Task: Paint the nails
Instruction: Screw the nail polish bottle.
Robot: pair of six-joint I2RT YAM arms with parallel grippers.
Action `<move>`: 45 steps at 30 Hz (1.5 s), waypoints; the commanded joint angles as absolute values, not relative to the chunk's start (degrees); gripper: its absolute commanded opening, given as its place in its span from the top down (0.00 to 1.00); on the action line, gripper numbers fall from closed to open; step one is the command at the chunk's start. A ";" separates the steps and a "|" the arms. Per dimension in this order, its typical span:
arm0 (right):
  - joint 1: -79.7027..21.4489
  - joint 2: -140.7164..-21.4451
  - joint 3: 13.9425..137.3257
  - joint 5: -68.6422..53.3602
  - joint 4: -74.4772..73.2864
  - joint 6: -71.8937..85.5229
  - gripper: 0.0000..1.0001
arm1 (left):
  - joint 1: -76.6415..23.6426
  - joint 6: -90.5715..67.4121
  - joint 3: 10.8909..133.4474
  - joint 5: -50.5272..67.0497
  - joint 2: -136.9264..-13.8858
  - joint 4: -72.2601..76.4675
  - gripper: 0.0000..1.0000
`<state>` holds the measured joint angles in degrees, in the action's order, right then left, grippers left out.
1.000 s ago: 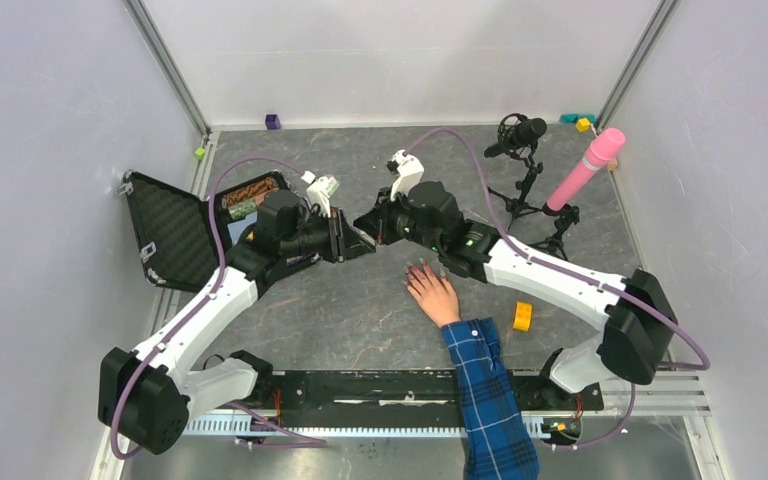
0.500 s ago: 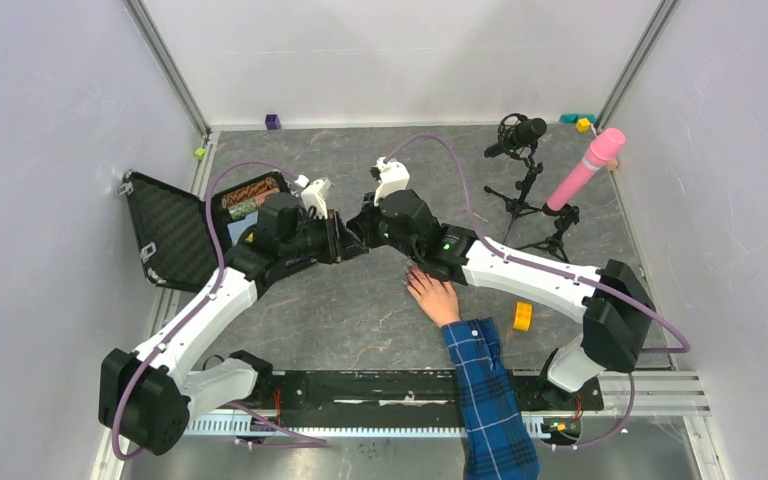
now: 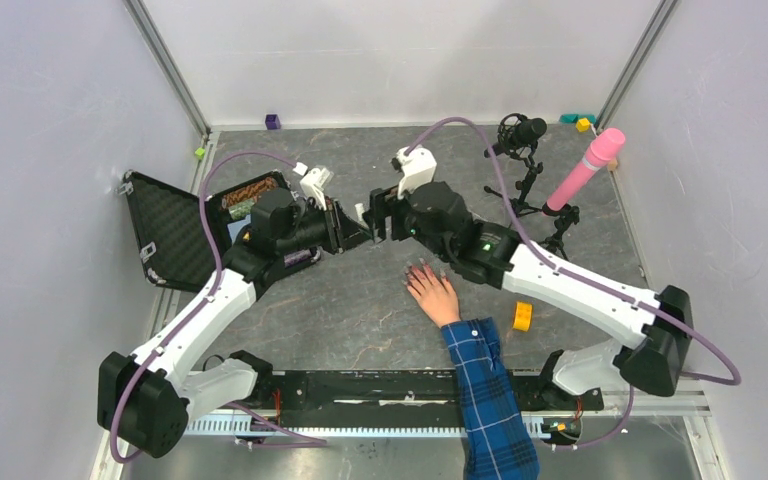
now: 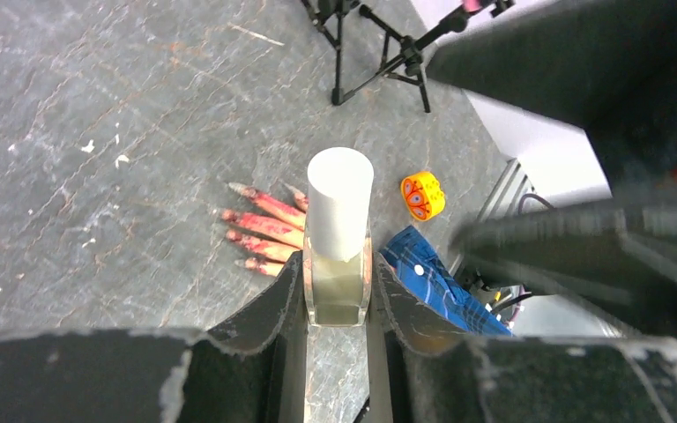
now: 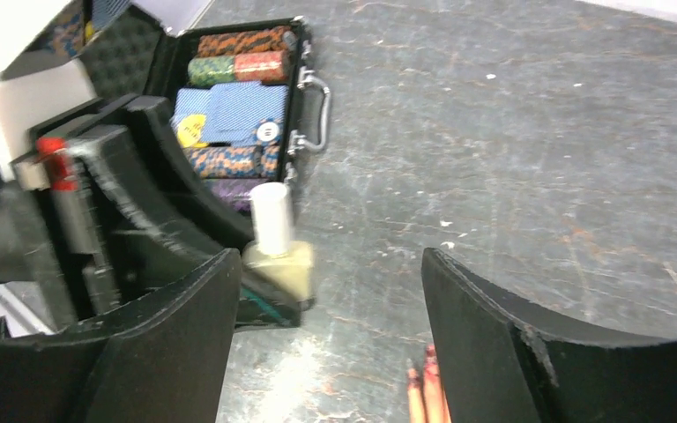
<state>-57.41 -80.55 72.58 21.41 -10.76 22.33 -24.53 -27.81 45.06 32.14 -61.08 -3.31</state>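
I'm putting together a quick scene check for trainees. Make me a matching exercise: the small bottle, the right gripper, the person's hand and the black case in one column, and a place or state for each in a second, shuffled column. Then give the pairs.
Things
1. small bottle
2. right gripper
3. person's hand
4. black case

Places or states
A. lid swung open, at the left side of the table
B. lying flat, palm down, on the table
C. jaws apart, nothing between them
D. clamped in the left gripper

Pairs: 1-D, 2-C, 3-B, 4-A
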 commanded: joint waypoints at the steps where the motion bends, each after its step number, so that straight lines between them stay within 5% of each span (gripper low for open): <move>1: -50.36 -76.05 73.71 16.14 -15.04 20.58 0.20 | -24.63 -28.50 47.38 36.38 -59.83 3.93 0.98; 9: -37.45 -69.86 68.20 -9.80 -9.09 18.36 0.05 | -24.73 -29.53 48.03 50.32 -61.16 9.91 0.98; 17: -31.28 -65.61 59.17 -38.94 14.64 28.78 0.07 | -25.38 -35.11 46.37 62.73 -60.22 21.92 0.98; 25: -32.13 -66.67 53.97 -47.85 35.33 42.60 0.14 | -27.37 -38.12 45.93 66.85 -60.70 26.63 0.98; 45: -37.70 -72.91 55.35 -52.85 41.87 47.91 0.46 | -29.94 -38.15 45.99 68.20 -61.50 26.62 0.98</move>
<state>-37.26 -72.62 54.08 -50.76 35.24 44.97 -29.67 -36.18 45.36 66.63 -61.36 24.14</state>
